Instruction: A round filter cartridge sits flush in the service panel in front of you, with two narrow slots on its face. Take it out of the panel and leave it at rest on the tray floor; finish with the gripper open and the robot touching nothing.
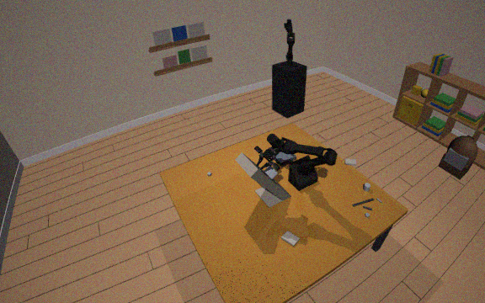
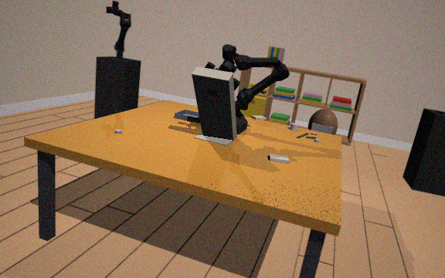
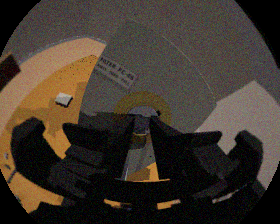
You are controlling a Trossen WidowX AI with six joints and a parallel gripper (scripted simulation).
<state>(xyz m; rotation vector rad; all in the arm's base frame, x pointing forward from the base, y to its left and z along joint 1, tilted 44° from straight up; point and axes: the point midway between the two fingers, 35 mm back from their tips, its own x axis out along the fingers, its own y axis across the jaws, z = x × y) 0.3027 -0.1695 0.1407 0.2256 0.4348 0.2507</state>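
Note:
The grey service panel (image 1: 269, 187) (image 2: 212, 104) (image 3: 184, 63) stands upright in the middle of the orange table (image 1: 226, 236) (image 2: 161, 154). In the wrist view the round filter cartridge (image 3: 143, 106), with a yellowish rim, sits in the panel's face straight ahead. My gripper (image 3: 141, 117) (image 1: 268, 165) is a short way in front of that face and is still open, not yet shut on the cartridge. In the exterior view the panel hides the fingertips and the cartridge. A low dark grey tray (image 2: 185, 114) lies on the table beside the panel.
Loose on the table are a white block (image 1: 290, 238) (image 2: 278, 158), a tiny cube (image 1: 210, 173) (image 2: 118, 131), a small cylinder (image 1: 366, 186) (image 2: 293, 126), thin dark rods (image 1: 362, 203) (image 2: 304, 135) and another white block (image 1: 350, 161). The arm's base (image 1: 303, 174) stands behind the panel.

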